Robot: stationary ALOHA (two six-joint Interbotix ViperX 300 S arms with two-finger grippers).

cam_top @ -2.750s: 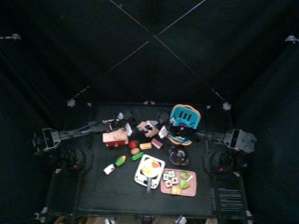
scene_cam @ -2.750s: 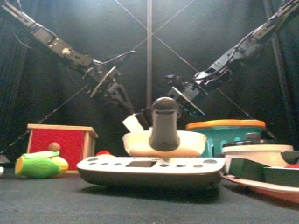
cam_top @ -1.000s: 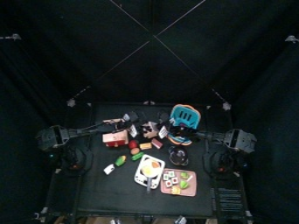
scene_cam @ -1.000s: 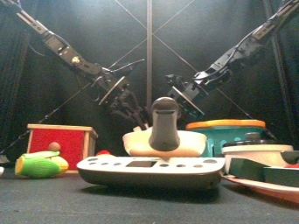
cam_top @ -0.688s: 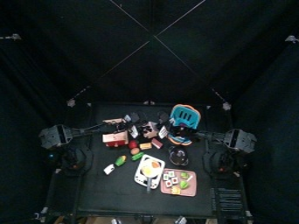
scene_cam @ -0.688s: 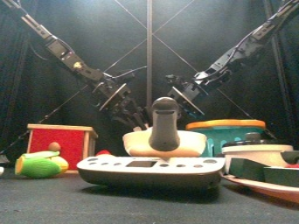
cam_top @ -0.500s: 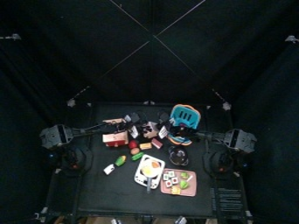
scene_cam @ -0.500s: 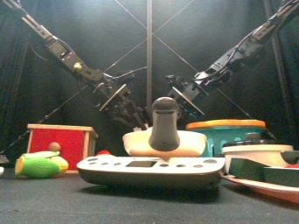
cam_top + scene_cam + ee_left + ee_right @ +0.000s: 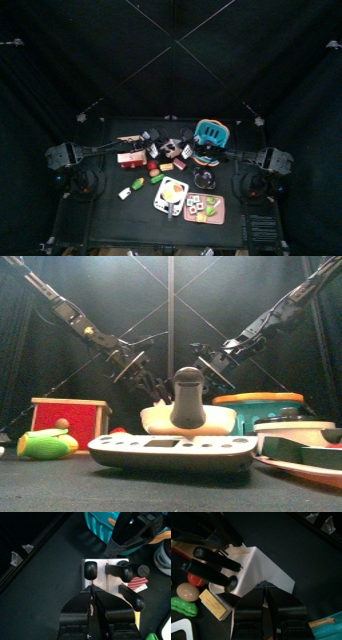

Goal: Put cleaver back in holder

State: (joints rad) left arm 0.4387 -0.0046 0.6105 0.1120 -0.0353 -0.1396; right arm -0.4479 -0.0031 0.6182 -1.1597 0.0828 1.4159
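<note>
The holder (image 9: 101,578) stands mid-desk (image 9: 47,587) with the right gripper (image 9: 266,592) clamped narrowly on its edge, the cleaver (image 9: 89,569) (black handle) at it before the left gripper (image 9: 91,594), grip indeterminable.

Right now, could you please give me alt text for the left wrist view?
The left arm's black pincer points at a black handle sticking out of a pale rectangular knife block that holds several such handles. The right arm's pincer meets the block's far side, in front of a teal slatted basket.
</note>
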